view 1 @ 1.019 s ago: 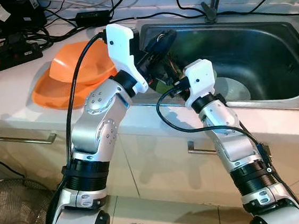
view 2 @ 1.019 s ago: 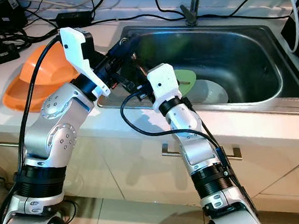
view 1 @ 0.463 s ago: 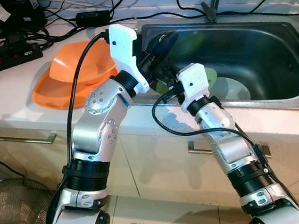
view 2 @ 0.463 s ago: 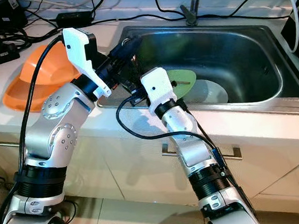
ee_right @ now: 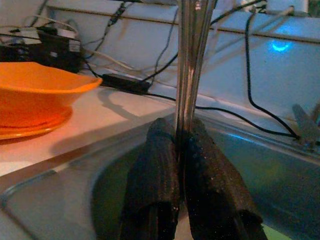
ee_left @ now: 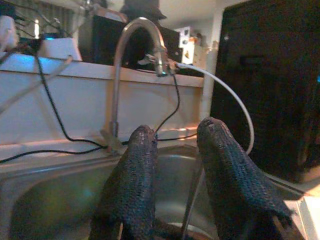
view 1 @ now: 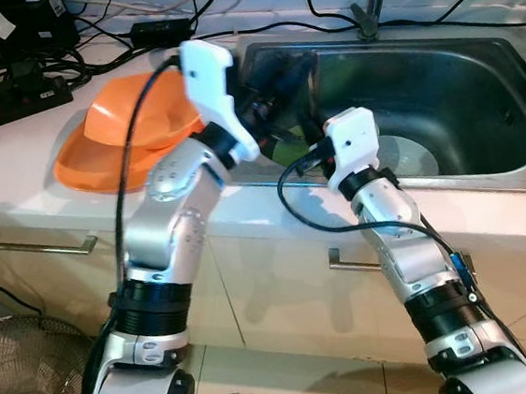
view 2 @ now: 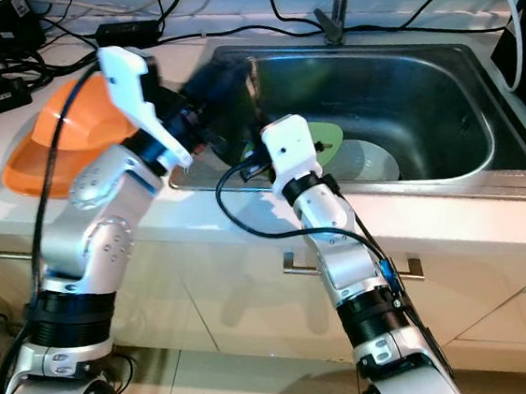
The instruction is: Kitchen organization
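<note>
Right claw (ee_right: 181, 145) is clamped on upright metal cutlery (ee_right: 192, 60) above the sink (view 1: 440, 94); left claw (ee_left: 175, 150) stands parted, empty. Next: carry cutlery to the surface (view 1: 14, 157).

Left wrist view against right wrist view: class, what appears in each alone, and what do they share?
Left wrist view alone: the curved tap and a dark appliance, past the open left hand. Right wrist view alone: the orange bowl on the counter, and shiny metal utensil handles clamped in the right hand. Shared: the steel sink, the pale wall and black cables.
</note>
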Available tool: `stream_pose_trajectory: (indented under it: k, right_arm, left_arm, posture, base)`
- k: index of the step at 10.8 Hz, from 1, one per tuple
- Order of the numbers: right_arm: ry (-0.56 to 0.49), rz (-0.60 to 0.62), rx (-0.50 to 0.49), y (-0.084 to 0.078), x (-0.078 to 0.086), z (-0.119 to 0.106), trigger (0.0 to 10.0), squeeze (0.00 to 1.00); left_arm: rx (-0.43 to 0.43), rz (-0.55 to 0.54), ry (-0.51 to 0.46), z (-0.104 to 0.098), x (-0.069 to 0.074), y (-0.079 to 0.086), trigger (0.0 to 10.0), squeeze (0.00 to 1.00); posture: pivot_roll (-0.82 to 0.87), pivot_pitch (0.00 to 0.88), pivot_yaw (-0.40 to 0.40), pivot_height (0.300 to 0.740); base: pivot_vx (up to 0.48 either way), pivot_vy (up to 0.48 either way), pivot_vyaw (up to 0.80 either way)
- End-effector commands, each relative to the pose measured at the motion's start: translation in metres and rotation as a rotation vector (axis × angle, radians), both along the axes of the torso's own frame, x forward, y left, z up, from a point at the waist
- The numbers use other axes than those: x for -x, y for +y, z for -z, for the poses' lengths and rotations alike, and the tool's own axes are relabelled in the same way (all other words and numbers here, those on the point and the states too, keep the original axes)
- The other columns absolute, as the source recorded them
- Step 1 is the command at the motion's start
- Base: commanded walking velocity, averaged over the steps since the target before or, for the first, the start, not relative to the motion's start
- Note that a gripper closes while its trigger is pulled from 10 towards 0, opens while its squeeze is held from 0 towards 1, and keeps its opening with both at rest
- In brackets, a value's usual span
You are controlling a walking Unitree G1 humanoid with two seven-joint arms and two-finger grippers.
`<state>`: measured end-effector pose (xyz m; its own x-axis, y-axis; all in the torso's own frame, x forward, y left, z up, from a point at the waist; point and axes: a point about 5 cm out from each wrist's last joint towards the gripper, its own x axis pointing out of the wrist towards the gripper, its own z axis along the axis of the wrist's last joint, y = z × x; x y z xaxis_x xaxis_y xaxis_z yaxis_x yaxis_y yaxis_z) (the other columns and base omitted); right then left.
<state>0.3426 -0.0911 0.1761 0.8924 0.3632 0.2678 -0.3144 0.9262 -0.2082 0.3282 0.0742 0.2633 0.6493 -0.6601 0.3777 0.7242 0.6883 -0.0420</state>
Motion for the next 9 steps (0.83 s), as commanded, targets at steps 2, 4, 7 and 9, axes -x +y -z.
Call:
stream_pose_trajectory:
  k: [2, 4, 7, 9]
  right_arm:
    - [0.007, 0.069, -0.008, -0.012, -0.01, -0.004, 0.0, 0.0]
    - [0.06, 0.191, -0.046, -0.029, -0.029, -0.007, 10.0, 0.0]
    - [0.109, 0.253, -0.058, -0.041, -0.05, -0.015, 10.0, 0.0]
    - [0.208, 0.323, -0.072, -0.052, -0.063, -0.015, 10.0, 0.0]
  left_arm:
    - [0.026, -0.004, 0.008, 0.0, 0.003, 0.005, 10.0, 1.0]
    - [-0.003, -0.058, 0.041, 0.014, 0.005, 0.013, 10.0, 0.0]
    - [-0.061, -0.15, 0.117, 0.038, 0.01, 0.026, 10.0, 0.0]
    - [-0.175, -0.203, 0.194, 0.062, 0.015, 0.026, 10.0, 0.0]
  posture:
    - [0.1, 0.066, 0.049, 0.74]
    - [0.1, 0.035, 0.053, 0.74]
    - [0.13, 0.016, 0.046, 0.74]
    - [0.15, 0.032, 0.035, 0.74]
  base:
    - [0.0, 0.0, 0.0]
    - [0.0, 0.0, 0.0]
    - [0.0, 0.0, 0.0]
    - [0.0, 0.0, 0.0]
